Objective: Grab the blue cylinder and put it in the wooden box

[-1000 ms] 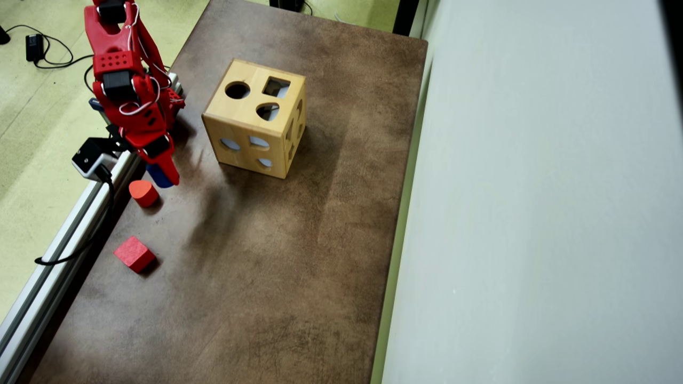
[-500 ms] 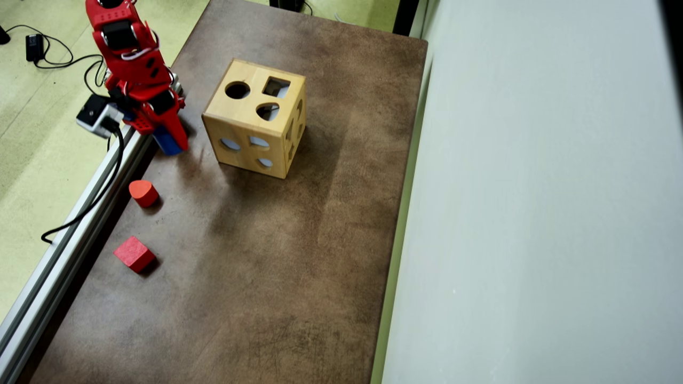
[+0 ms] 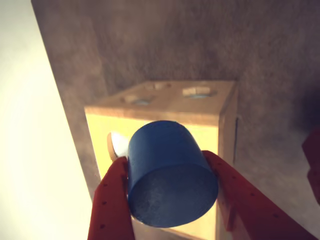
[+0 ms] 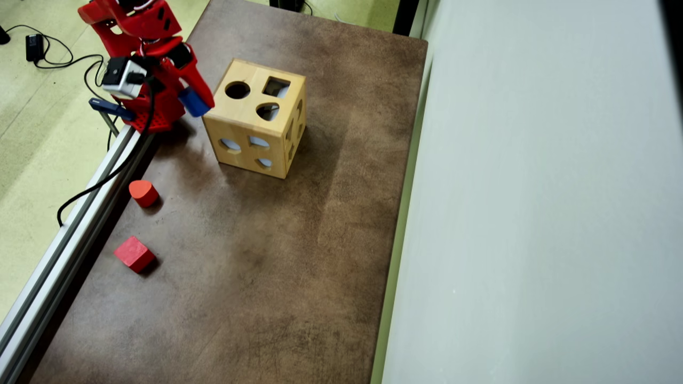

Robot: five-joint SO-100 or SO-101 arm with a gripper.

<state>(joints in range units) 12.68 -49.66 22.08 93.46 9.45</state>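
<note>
Near the bench's far-left corner, the fingers (image 3: 112, 200) clamp the blue cylinder (image 3: 170, 172), lifted clear of the bench (image 4: 277, 256) beside the wooden box (image 4: 255, 118). Grabbing looks done; carrying it over the round hole (image 4: 237, 90) and releasing remain.

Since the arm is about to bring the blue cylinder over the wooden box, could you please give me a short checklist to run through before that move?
1. Grip: the claw is shut on the blue cylinder, a finger on each side. Ok.
2. Cylinder off the table: in the overhead view it is carried beside the upper left edge of the wooden box. Ok.
3. Round hole on the box top is open and unblocked. Ok.
4. Cylinder over the round hole: it is left of the box top. Not ok yet.
5. Cylinder axis upright for insertion: it looks tilted. Not ok.
6. Red rounded block and red cube lie away from the path. Ok.
</note>
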